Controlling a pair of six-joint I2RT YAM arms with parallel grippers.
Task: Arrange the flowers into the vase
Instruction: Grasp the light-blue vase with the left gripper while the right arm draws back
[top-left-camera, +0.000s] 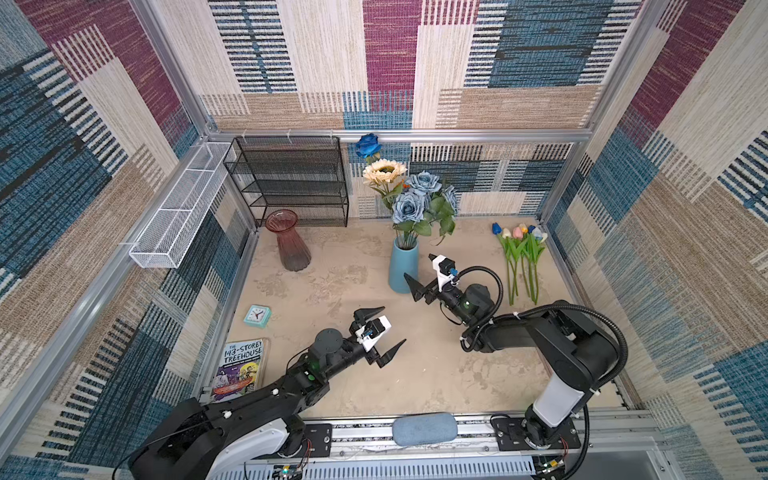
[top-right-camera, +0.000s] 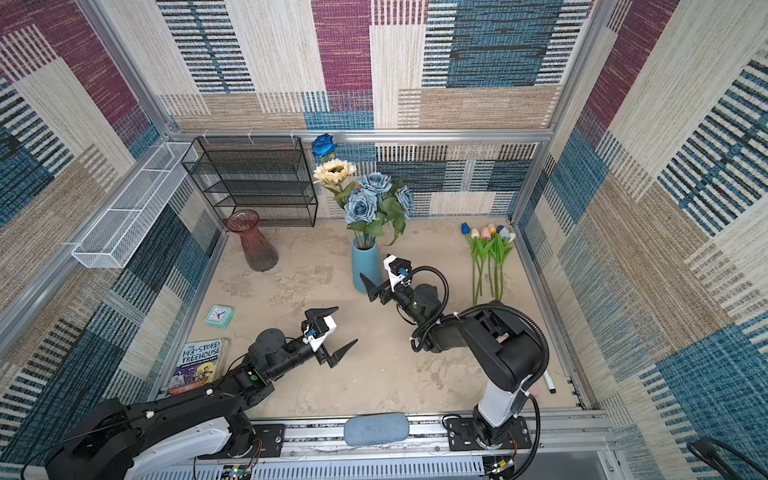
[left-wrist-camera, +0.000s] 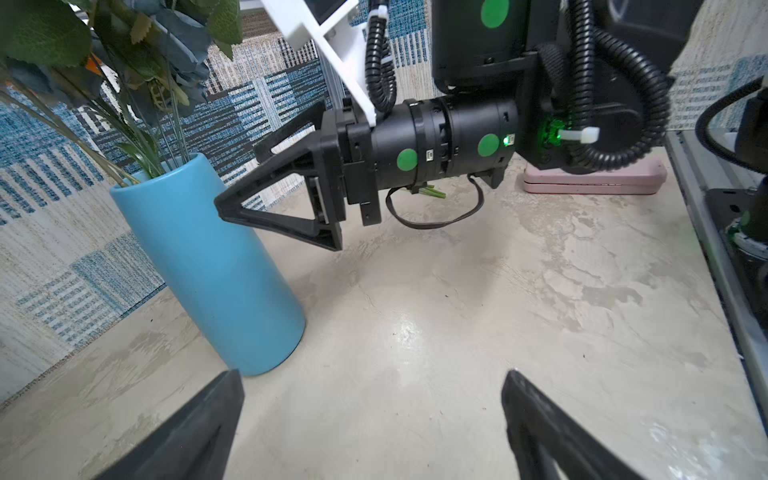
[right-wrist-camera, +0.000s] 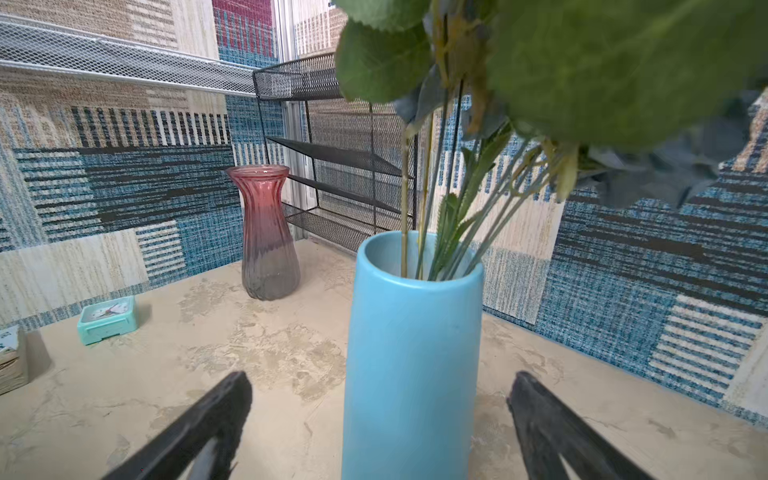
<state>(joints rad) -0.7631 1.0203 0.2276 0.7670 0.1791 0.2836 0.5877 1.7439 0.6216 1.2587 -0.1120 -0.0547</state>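
the blue vase (top-left-camera: 402, 270) stands upright near the middle of the tabletop (top-left-camera: 436, 374). it holds the sunflower (top-left-camera: 384, 171), the deep-blue rose (top-left-camera: 367, 144) and the dusty-blue roses (top-left-camera: 409, 206), stems down inside. the tulips (top-left-camera: 517, 249) lie bunched on the tabletop near the far right corner, well apart from the vase. the right fingers (top-left-camera: 415, 286) are spread wide and empty, just beside the vase's right side. in the right wrist view the vase stands between them, a little ahead. whether a tip touches it i cannot tell. the left fingers (top-left-camera: 392, 353) are wide open and empty over bare tabletop nearer the front, apart from the vase. a pink vase (top-left-camera: 291, 245) stands by the black rack (top-left-camera: 291, 178). a clock (top-left-camera: 257, 316) and a book (top-left-camera: 240, 365) lie at the left edge.
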